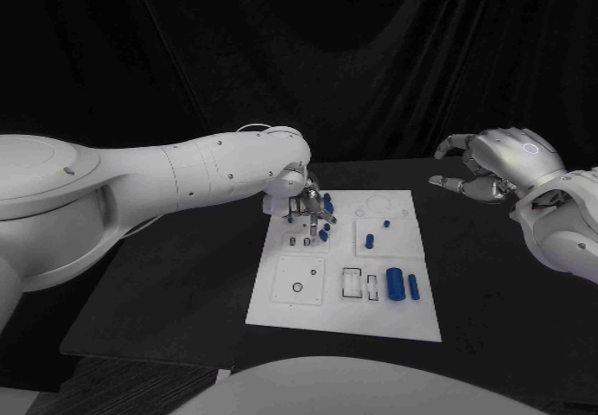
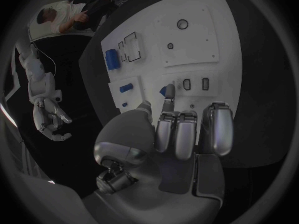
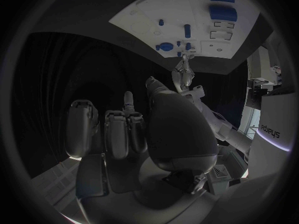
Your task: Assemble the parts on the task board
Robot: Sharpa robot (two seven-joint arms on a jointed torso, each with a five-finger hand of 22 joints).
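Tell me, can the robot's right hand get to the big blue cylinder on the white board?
Probably yes. The right hand hangs empty beside the white board, and nothing stands between it and the big blue cylinder; the left hand works farther back.

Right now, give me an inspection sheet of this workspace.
Surface: black table, board lying in the middle.
Job's things: blue parts on the board; large cylinder and smaller one near the right edge; small part mid-board; others under the left hand.
Clutter: nothing seen.
Hands: left hand low over the board's far left, fingers among the parts; whether it holds one cannot be told. Right hand raised clear of the board to its right, fingers curled, holding nothing.
Cables: a thin white one looping along the left arm.
Surroundings: black curtain behind the table.
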